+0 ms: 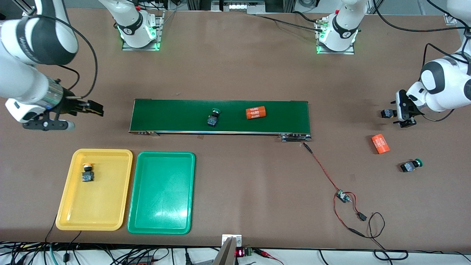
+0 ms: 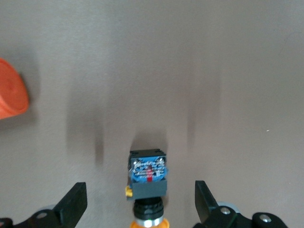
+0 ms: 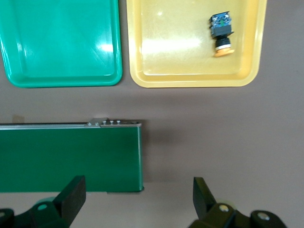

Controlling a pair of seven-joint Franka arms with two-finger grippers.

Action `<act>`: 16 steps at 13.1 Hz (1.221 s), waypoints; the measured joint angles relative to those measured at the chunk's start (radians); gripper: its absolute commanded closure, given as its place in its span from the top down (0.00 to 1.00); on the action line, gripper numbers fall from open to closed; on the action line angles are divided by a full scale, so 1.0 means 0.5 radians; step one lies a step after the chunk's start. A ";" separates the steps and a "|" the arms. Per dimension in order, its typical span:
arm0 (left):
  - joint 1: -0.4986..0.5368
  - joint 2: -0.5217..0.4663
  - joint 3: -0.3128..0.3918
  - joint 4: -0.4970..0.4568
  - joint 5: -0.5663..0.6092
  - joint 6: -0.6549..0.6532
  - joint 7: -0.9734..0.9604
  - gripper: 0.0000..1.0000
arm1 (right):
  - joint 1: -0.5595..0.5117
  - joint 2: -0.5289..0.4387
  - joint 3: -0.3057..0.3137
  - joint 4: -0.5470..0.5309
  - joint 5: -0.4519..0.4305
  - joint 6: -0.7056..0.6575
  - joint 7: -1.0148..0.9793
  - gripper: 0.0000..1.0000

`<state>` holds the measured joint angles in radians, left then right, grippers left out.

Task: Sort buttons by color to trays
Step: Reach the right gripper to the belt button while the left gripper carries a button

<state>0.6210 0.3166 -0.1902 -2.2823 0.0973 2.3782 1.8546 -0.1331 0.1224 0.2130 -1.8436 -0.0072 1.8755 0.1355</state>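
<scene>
Front view: one yellow-capped button (image 1: 87,173) is found lying in the yellow tray (image 1: 70,206), toward its end farther from the camera. The green tray (image 1: 162,217), set just beside the yellow one, holds nothing. One of four buttons is therefore judged sorted; three are left.

A green-capped button (image 1: 213,117) lies on the dark-green conveyor belt (image 1: 165,114), with an orange printed cylinder (image 1: 255,112) near it on the same belt. A second green-capped button (image 1: 411,165) lies on the bare table (image 1: 239,73) toward the left arm's end. A second orange cylinder (image 1: 380,143) lies between that button and the left gripper.

The remaining button (image 2: 148,178) is seen in the left wrist view lying on its side, its orange-yellow cap just showing. In the front view it is found on the table at the left gripper (image 1: 404,115), its cap not being visible there.

The left gripper (image 2: 141,202) is low over this button with its fingers (image 2: 76,204) spread wide. The button lies between them, apart from both; nothing is held or touched. This pick is judged to be the step in hand.

The right gripper (image 3: 139,199) is likewise spread wide and empty. It is placed over bare table by the belt's end toward the right arm, and is moving.
</scene>
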 measured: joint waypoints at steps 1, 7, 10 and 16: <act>0.010 0.010 -0.001 -0.010 0.000 0.000 0.004 1.00 | 0.041 0.007 0.001 -0.023 0.001 0.032 0.084 1.00; 0.074 0.084 -0.001 -0.051 0.000 0.109 0.119 0.88 | 0.168 0.049 0.003 -0.052 0.002 0.054 0.367 1.00; 0.074 0.106 -0.002 -0.051 0.000 0.128 0.199 0.70 | 0.214 0.105 0.005 -0.056 0.002 0.083 0.505 1.00; 0.108 0.094 -0.009 -0.044 0.000 0.173 0.297 0.00 | 0.322 0.248 0.017 -0.058 0.003 0.173 0.713 1.00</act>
<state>0.6751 0.3636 -0.1945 -2.3044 0.0972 2.4646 2.0031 0.0277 0.2466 0.2214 -1.8726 -0.0056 1.9622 0.4923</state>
